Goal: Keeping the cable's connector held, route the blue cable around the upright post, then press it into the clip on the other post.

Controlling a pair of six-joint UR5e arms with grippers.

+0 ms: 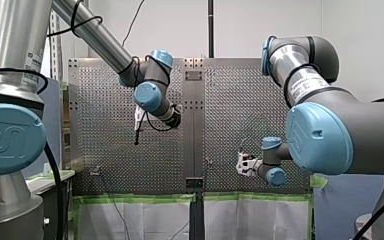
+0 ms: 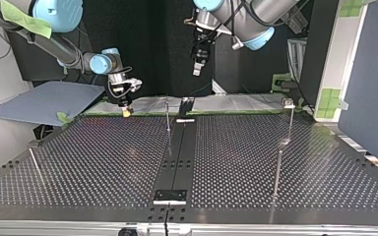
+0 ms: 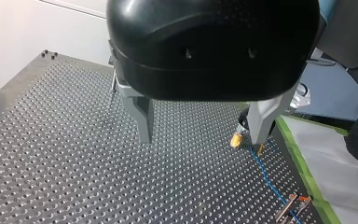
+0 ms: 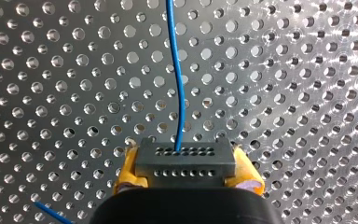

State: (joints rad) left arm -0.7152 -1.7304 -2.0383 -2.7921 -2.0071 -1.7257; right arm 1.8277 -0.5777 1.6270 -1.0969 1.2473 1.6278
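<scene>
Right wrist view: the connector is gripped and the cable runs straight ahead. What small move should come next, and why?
Probably my right gripper should carry the connector toward the nearest upright post, since the blue cable loops no post yet.

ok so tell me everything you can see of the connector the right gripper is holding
The connector is a dark grey rectangular block, plastic by its look, with two rows of tiny holes across its face. It sits level, clamped at both ends between the yellow pads of my right gripper, over the perforated table. The blue cable leaves one hole in the row farther from the gripper and runs on ahead of it.
</scene>
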